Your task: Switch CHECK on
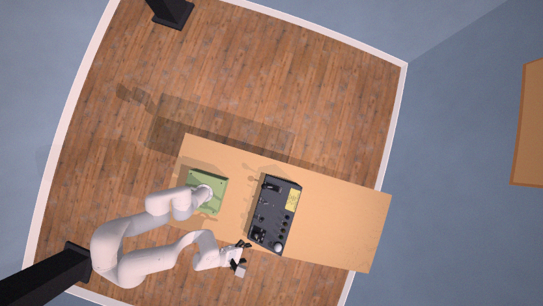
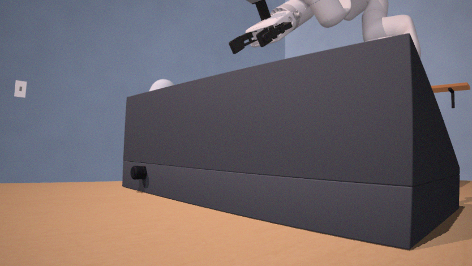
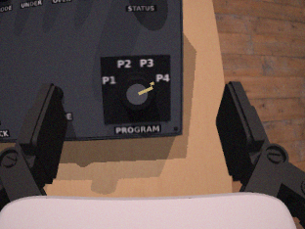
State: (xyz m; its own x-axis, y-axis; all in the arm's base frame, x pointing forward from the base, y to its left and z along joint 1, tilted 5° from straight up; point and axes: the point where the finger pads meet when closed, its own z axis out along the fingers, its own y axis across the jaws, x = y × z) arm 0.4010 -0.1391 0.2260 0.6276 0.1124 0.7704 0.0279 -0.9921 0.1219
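The dark console (image 1: 274, 214) stands on the tan table, its panel facing up. My gripper (image 1: 241, 252) is open and empty, just off the console's near corner by the table edge. In the wrist view the open fingers frame the PROGRAM knob (image 3: 139, 93), which points to P4, and hover above it without touching. Only a label ending "CK" (image 3: 3, 133) shows at the left edge; the CHECK switch itself is out of the wrist view. From behind, the gripper (image 2: 254, 38) hangs above the console's top edge.
A black lever (image 1: 269, 187), a yellow label (image 1: 292, 199) and a small toggle (image 1: 261, 219) sit further along the panel. My arm's green base plate (image 1: 207, 189) is beside the console. A black knob (image 2: 137, 172) sticks out of the console's rear. The table edge runs under my wrist.
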